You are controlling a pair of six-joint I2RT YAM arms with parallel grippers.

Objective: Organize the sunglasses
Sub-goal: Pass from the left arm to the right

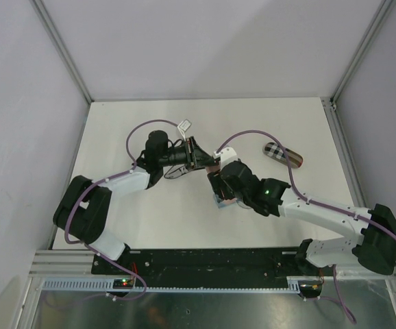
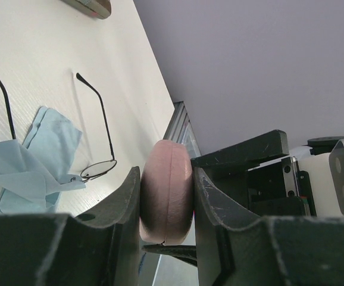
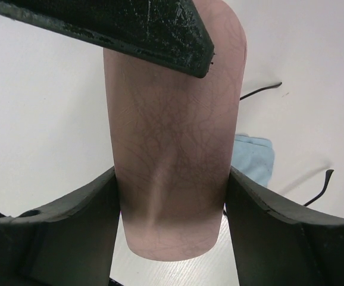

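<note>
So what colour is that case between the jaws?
The oblong leather-look case is dusty pink, finely crackled; best in the right wrist view.

A lab test cell: white table (image 1: pixel 164 223) boxed by plain panels (image 1: pixel 212 41) (aluminium posts (image 1: pixel 59 48) at corners).

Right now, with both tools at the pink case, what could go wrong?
1. The left tool clamps the pink case off the table, with the right tool's jaws around it but not yet closed; an unsynced pull could twist it loose or strain it.
2. The glasses lie open on the table nearby, so a dropped case could land on them.
3. The cloth covers part of the glasses; picking them up could drag it along.
</note>
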